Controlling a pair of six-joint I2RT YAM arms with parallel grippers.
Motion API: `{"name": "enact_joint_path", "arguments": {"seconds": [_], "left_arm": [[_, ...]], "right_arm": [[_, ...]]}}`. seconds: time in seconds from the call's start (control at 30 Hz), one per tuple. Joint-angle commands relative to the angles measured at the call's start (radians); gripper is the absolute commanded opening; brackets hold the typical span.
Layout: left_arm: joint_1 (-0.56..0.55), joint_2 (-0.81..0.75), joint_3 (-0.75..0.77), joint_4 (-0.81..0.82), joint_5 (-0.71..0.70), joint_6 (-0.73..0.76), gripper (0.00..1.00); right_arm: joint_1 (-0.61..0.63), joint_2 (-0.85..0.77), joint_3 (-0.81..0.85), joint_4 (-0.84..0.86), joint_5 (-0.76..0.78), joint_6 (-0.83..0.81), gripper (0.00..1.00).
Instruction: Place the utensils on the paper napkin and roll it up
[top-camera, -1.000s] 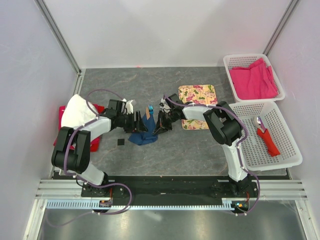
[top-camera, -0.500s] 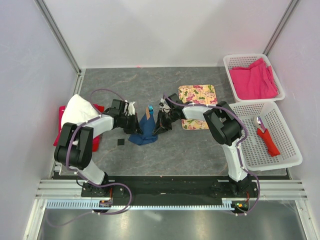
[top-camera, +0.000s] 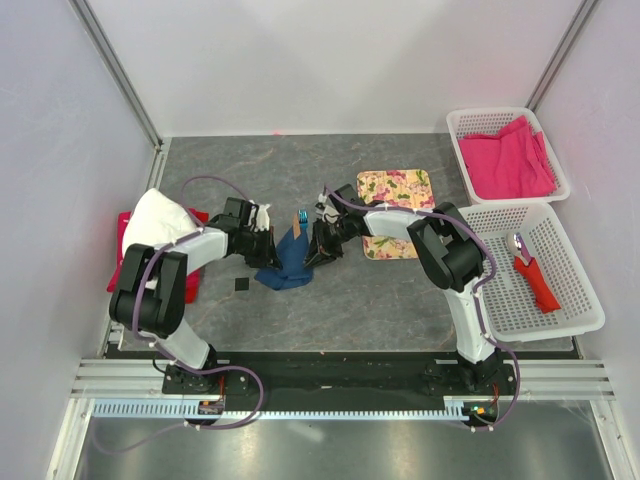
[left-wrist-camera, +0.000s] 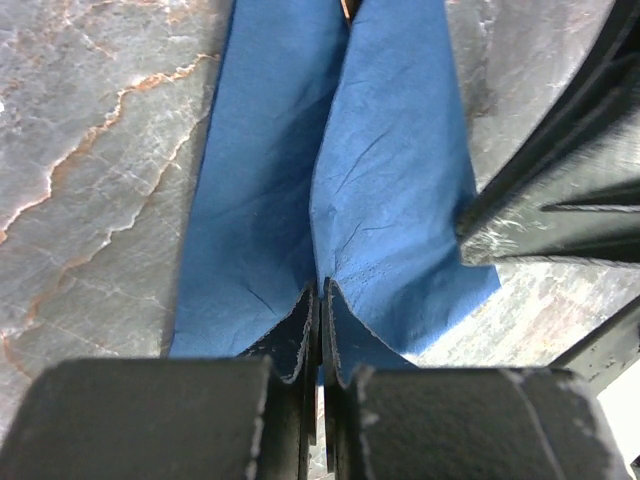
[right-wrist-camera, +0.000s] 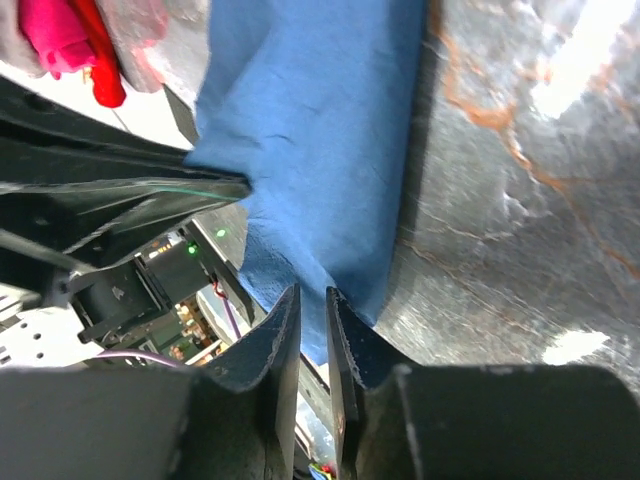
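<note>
The blue paper napkin lies bunched on the grey table between my two grippers. A bright-blue utensil tip and a tan wooden one poke out at its far end; the rest of the utensils is hidden in the folds. My left gripper sits at the napkin's left edge. In the left wrist view its jaws are shut on a pinched ridge of the napkin. My right gripper is at the right edge. In the right wrist view its tips stand a narrow gap apart, with the napkin just beyond them.
A floral mat lies behind the right arm. At the right stand a white basket with pink cloth and another holding a red-handled tool. A white cloth on a red item sits left. A small black square lies nearby.
My left gripper has closed onto the napkin's left edge. The right gripper's jaws have parted slightly from shut. The napkin bundle shifted a little.
</note>
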Motion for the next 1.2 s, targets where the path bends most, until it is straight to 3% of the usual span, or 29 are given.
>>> {"name": "enact_joint_path", "arguments": {"seconds": [0.0, 0.5, 1.17], "left_arm": [[0.000, 0.028, 0.040, -0.017, -0.028, 0.042, 0.02], [0.002, 0.056, 0.056, -0.038, -0.033, 0.047, 0.02], [0.005, 0.072, 0.069, -0.057, -0.047, 0.058, 0.02]], "right_arm": [[0.002, -0.047, 0.067, -0.007, -0.005, -0.016, 0.22], [0.025, -0.090, -0.063, -0.007, -0.040, -0.045, 0.16], [0.031, -0.005, -0.064, -0.079, 0.066, -0.136, 0.13]]}}
